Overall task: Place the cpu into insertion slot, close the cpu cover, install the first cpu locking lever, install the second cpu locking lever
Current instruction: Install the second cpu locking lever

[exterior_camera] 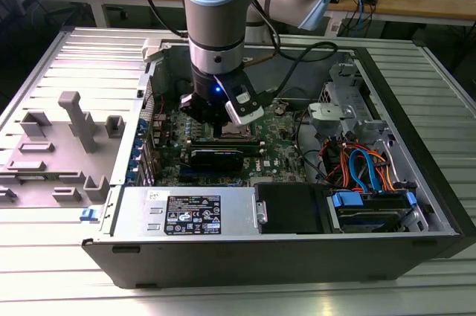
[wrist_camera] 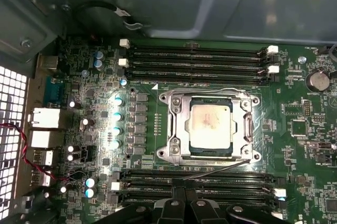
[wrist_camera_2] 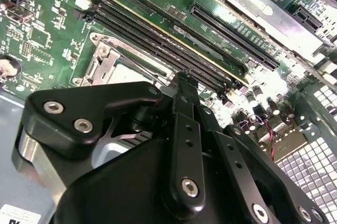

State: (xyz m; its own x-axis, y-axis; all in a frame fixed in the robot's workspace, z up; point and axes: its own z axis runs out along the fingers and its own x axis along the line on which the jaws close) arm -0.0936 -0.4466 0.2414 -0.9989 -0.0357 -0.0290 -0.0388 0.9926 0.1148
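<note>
First wrist view: the cpu (wrist_camera: 210, 124) lies flat in the insertion slot (wrist_camera: 179, 153), dull silver top up, with the cpu cover (wrist_camera: 178, 124) down around it as a silvery frame; the chip shows through the cover's window. A thin lever wire (wrist_camera: 221, 167) runs along the socket edge nearest the gripper, between the socket and a bank of black memory slots (wrist_camera: 195, 187). I cannot tell from here whether either lever is hooked under its catch.

Gripper (wrist_camera: 181, 203) sits low over the memory slots just beside the socket. Its dark fingertips look drawn close together with nothing between them, so I read it as clenched and carrying nothing. Second wrist view shows the same black linkage (wrist_camera_2: 181, 129) in front of the socket.

Exterior view: the arm (exterior_camera: 216, 26) reaches down into the open computer case (exterior_camera: 416, 182), which rests on a ribbed counter (exterior_camera: 44, 271); the green motherboard (exterior_camera: 279, 145) lies on the case floor.

Handling notes (judgement): chip is light, stiff and fragile, best left undisturbed. Cover is thin sheet metal, rigid enough to push flat. Lever is springy wire, slippery and narrow; take it near its free end and press, not pinch.
</note>
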